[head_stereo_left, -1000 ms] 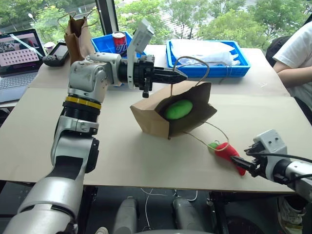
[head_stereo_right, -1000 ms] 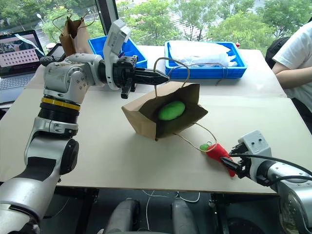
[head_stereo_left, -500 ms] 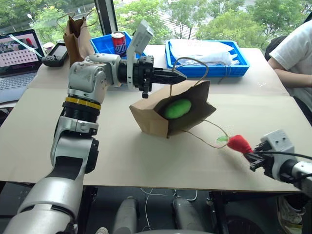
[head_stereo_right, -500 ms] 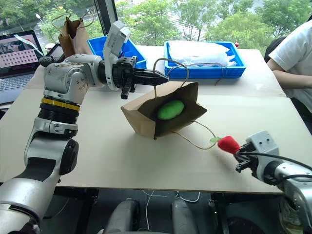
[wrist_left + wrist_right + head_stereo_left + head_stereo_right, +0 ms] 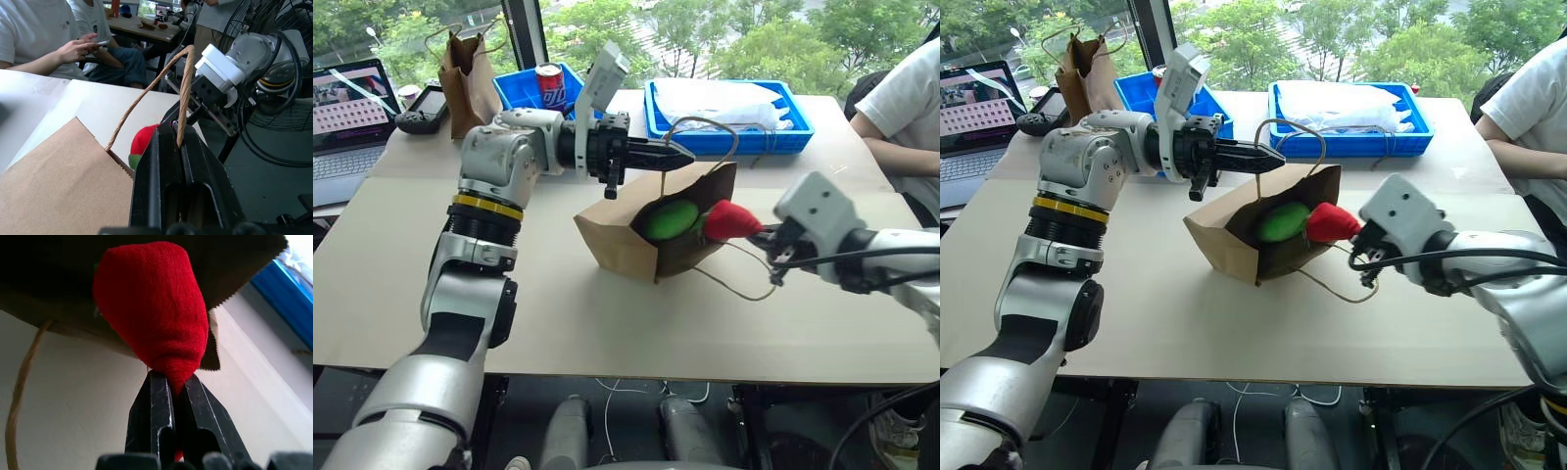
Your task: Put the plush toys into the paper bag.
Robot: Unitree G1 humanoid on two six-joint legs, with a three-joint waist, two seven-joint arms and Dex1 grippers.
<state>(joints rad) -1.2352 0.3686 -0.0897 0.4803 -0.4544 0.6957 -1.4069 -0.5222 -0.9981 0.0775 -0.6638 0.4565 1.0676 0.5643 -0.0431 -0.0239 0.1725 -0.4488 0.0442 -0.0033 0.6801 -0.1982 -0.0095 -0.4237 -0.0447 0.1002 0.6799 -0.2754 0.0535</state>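
Left gripper (image 5: 677,155) pinches the bag (image 5: 622,240) handle (image 5: 184,83); right gripper (image 5: 172,384) pinches the chili (image 5: 728,220) at the mouth. Push deeper past the green toy (image 5: 670,218) before releasing.

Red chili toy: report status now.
Right tool shut on red chili toy, at paper bag mouth. Left tool shut on bag handle. Green toy inside. Nothing blocking.
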